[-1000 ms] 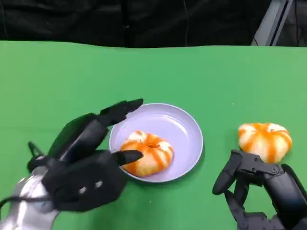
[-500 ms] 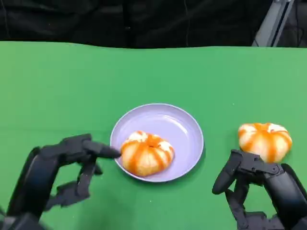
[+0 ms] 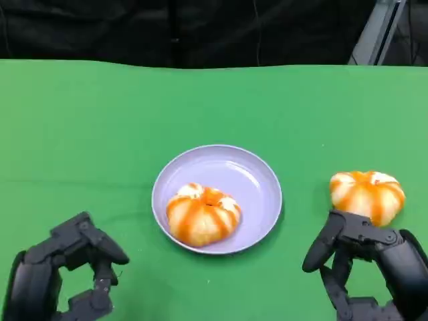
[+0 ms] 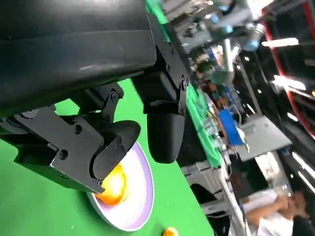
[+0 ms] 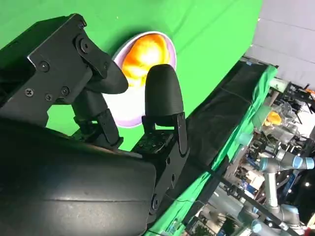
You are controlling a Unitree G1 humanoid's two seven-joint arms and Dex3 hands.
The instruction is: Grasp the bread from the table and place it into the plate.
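I'm looking down on a green cloth-covered table (image 3: 80, 120) with a black curtain (image 3: 167, 30) behind it. A lavender plate (image 3: 251, 177) sits mid-table with one glazed bread (image 3: 202, 214) in it; a second bread (image 3: 368, 194) lies on the cloth to its right. My left hand (image 3: 63, 277) and right hand (image 3: 371, 264) both hang loose, fingers nearly closed, grasping nothing.

Bread (image 3: 202, 214) lies in the plate (image 3: 257, 174) at table (image 3: 100, 120) centre — second bread (image 3: 367, 194) right of it, on the table.
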